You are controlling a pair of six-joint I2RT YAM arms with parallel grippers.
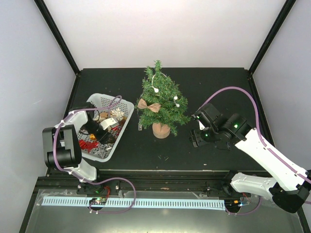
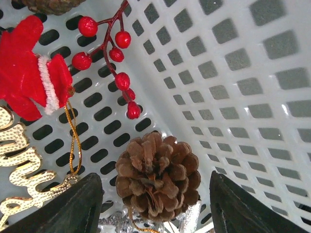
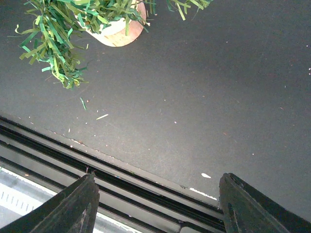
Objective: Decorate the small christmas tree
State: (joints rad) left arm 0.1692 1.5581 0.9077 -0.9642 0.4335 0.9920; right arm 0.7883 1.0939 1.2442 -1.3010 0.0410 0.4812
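Note:
The small christmas tree stands mid-table on its tan wooden base, with a tan bow and white beads on it. Its base and low branches show in the right wrist view. My left gripper is open inside the white basket, its jaws on either side of a brown pine cone, not touching it. A red berry sprig, a red mitten and gold lettering lie nearby. My right gripper is open and empty, right of the tree above the table.
The basket holds several more ornaments, among them a white snowflake. A metal rail runs along the table's near edge under my right gripper. Loose green needles lie on the black mat.

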